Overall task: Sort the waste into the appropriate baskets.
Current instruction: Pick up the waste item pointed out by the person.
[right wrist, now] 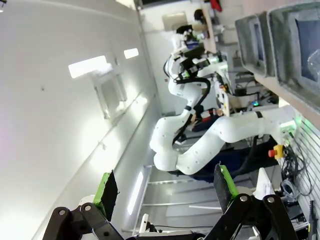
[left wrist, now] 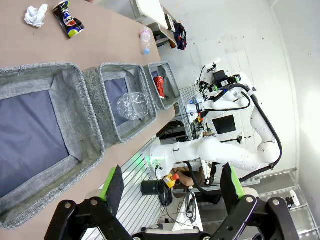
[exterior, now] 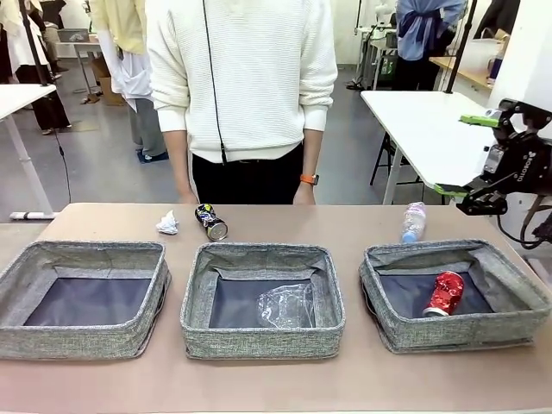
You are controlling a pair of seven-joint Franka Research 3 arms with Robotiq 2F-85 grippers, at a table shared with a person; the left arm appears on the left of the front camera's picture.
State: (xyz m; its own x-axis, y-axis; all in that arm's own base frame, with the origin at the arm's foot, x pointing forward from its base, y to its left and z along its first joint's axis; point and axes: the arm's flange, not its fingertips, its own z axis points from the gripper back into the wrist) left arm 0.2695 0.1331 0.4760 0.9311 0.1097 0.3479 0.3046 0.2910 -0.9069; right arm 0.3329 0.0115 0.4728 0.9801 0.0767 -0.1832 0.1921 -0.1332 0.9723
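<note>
Three grey baskets stand in a row: the left one (exterior: 78,341) holds nothing, the middle one (exterior: 259,341) holds a clear plastic cup (exterior: 285,306), and the right one (exterior: 466,332) holds a red can (exterior: 444,293). Behind them on the table lie a white paper wad (exterior: 167,224), a dark can (exterior: 211,222) on its side and a small clear bottle (exterior: 414,222). My right gripper (exterior: 470,155) hangs open, high off the table's right end, turned sideways. My left gripper (left wrist: 172,185) is open and empty, off the table beyond the left basket (left wrist: 75,100). The left wrist view also shows the cup (left wrist: 132,106), red can (left wrist: 159,86), bottle (left wrist: 145,41), dark can (left wrist: 68,19) and wad (left wrist: 36,15).
A person in a white sweater (exterior: 241,78) stands at the far edge, hands hanging by the table. Bare tabletop (exterior: 328,224) lies between the dark can and the bottle. The right wrist view looks past my right gripper (right wrist: 165,190) at the left arm (right wrist: 200,140) and basket walls (right wrist: 260,40).
</note>
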